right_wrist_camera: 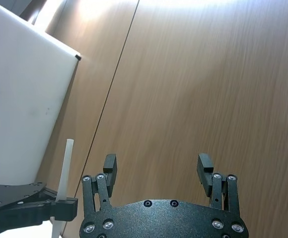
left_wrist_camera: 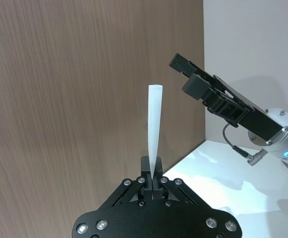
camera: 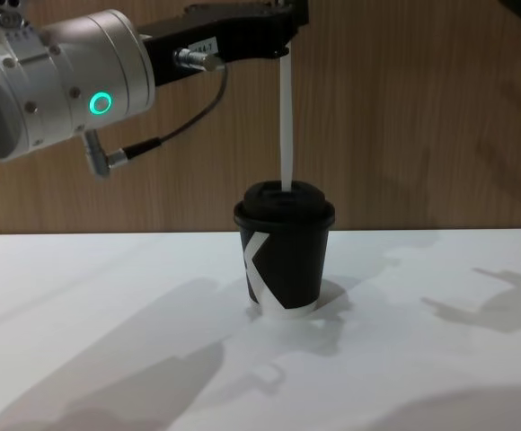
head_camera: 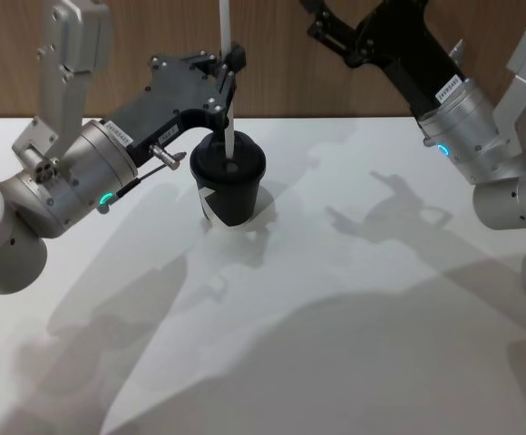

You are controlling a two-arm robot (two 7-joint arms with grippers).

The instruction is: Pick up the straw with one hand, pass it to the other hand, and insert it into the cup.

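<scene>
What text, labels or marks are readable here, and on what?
"K": white angular mark on the side of the cup; it may be a logo rather than a letter.
Too small to read: white sticker on the body of the left gripper.
Too small to read: white label on the body of the right gripper.
No print: the straw.

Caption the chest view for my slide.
Left gripper holds the white straw upright, lower end at the dome lid of the black cup.

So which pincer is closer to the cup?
Left. The left pincer holds the straw directly above the cup; the right pincer is open, raised high off to the cup's right.
</scene>
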